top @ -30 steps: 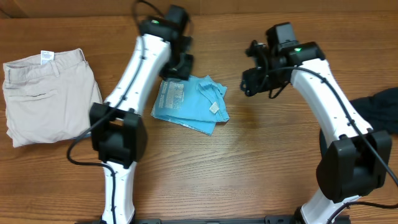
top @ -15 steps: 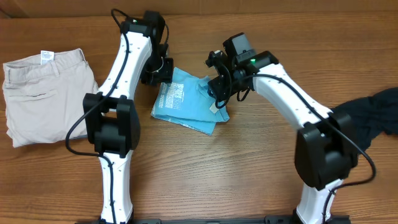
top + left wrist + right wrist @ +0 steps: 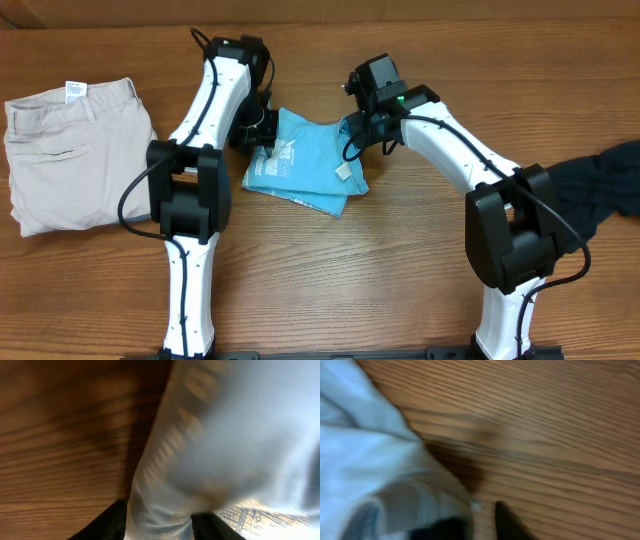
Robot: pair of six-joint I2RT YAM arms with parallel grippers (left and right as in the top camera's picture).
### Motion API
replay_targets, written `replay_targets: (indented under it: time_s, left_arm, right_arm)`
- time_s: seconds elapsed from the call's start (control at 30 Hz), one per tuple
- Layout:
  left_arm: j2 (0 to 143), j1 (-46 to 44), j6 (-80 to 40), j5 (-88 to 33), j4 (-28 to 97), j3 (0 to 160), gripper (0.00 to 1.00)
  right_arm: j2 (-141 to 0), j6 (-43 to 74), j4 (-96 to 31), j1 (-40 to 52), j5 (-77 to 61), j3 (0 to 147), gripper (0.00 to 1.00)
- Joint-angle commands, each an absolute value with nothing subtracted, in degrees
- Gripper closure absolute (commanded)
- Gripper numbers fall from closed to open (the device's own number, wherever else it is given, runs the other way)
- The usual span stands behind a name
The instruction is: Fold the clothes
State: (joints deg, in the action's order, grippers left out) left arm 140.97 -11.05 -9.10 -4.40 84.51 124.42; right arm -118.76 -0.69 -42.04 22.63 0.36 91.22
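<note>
Two tools meet at the light blue T-shirt (image 3: 305, 160), which lies folded on the bench (image 3: 400, 270) between them. The left tool (image 3: 262, 138) is at the shirt's left edge. Blue cloth fills the gap between its fingers (image 3: 112, 522), but it does not yet grip the shirt. The right tool (image 3: 358, 135) is at the far right corner, where a hem lies by its close-set fingers (image 3: 507, 520); I cannot tell if it is pinched. Well left of the left tool lie beige shorts (image 3: 70, 150), and well right of the right tool a black garment (image 3: 600, 180).
</note>
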Motion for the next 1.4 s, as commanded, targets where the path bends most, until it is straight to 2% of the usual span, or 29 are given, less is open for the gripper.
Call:
replay_targets:
  time_s: [0.0,0.1,0.27,0.43,0.53,0.77,0.97,1.0,1.13,1.3,1.37]
  left_arm:
    - [143.50,-11.05,-10.74,0.43,85.93,123.46,0.56]
    - [143.50,-10.87,-13.34,4.67,87.59,123.46,0.56]
    - [143.48,-10.85,-14.00,5.06,88.88,123.46,0.55]
    - [143.48,-10.85,-13.98,4.40,88.09,123.46,0.52]
    - [143.50,-10.85,-13.93,3.51,88.09,123.46,0.51]
    - [143.50,-10.85,-13.93,2.92,87.81,123.46,0.51]
    - [143.50,-10.85,-13.76,2.92,87.85,123.46,0.51]
    - [143.48,-10.85,-13.76,2.90,87.85,123.46,0.50]
    - [143.46,-10.85,-13.76,2.52,87.85,123.50,0.52]
    - [143.46,-10.83,-13.28,0.10,87.90,123.59,0.52]
    - [143.46,-10.85,-13.19,-0.99,88.73,123.59,0.51]
  right_arm:
    - [-119.17,6.04,-43.92,20.69,2.33,91.02,0.67]
    - [-119.17,6.00,-46.30,20.49,2.46,91.02,0.66]
    - [-119.17,5.56,-51.48,20.56,-1.74,91.05,0.66]
    - [-119.17,-1.83,-60.36,20.73,-21.50,91.02,0.62]
    - [-119.17,-4.58,-62.89,21.65,-25.43,91.00,0.60]
    - [-119.20,-4.60,-58.85,24.51,-25.39,88.79,0.54]
    - [-119.20,-4.54,-52.45,25.41,-25.17,84.95,0.54]
    - [-119.20,-4.51,-52.14,25.41,-25.17,84.55,0.55]
    - [-119.15,-4.62,-54.33,25.45,-26.46,84.07,0.76]
    - [-117.40,-14.20,-63.92,25.45,-42.85,86.46,0.78]
    - [-116.11,-16.51,-66.57,25.45,-44.97,87.64,0.77]
